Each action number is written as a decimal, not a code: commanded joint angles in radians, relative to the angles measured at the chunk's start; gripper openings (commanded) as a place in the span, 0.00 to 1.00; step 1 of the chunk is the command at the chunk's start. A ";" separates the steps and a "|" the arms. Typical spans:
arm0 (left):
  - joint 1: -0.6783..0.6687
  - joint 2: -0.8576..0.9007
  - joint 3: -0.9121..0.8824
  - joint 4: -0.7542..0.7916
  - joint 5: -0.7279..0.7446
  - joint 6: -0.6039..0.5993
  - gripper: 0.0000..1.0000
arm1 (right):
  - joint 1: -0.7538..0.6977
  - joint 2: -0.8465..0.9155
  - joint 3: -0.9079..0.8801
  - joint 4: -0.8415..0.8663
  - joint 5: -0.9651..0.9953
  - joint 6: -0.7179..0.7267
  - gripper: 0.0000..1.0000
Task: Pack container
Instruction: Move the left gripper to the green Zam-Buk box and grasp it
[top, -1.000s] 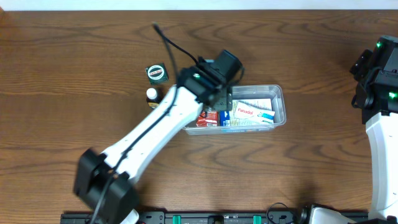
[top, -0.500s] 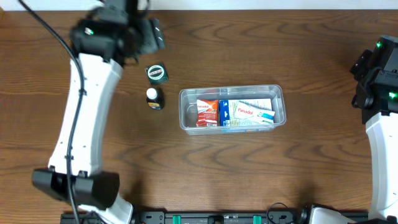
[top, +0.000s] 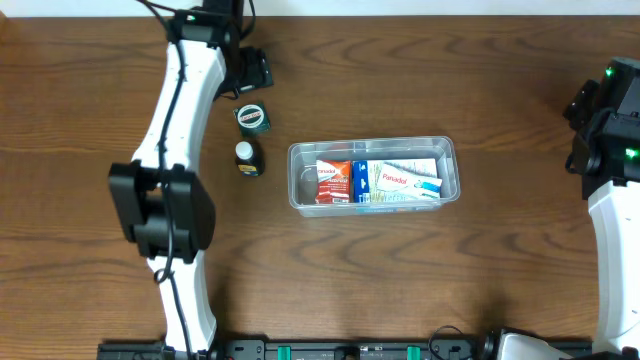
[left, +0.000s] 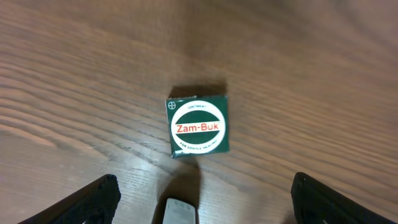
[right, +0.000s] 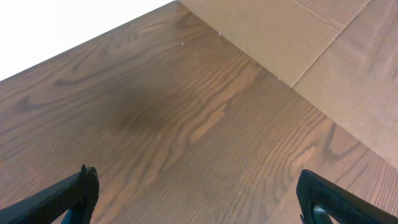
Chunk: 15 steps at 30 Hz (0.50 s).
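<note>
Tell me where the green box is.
Overhead view: the green box sits on the table, left of the container, just beyond the small bottle.

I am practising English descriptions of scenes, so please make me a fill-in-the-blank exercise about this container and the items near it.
1. The green box bears the name ____.
2. The white box inside the container reads ____.
3. The small bottle outside the container has a ____ cap.
4. The left gripper holds nothing; its jaws stand ____.

Missing words: Zam-Buk; Panadol; white; open.
</note>
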<state>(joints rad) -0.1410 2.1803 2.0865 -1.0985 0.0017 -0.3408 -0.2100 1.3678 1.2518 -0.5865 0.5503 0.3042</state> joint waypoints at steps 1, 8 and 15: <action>0.002 0.045 0.006 -0.003 0.010 -0.011 0.89 | -0.006 0.003 0.000 -0.002 0.014 0.013 0.99; 0.016 0.126 0.006 -0.023 0.034 0.006 0.88 | -0.006 0.003 0.000 -0.002 0.014 0.013 0.99; 0.041 0.154 0.006 -0.032 0.067 0.020 0.88 | -0.006 0.003 0.000 -0.002 0.014 0.013 0.99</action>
<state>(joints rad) -0.1143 2.3280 2.0865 -1.1255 0.0525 -0.3367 -0.2100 1.3678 1.2518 -0.5865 0.5503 0.3042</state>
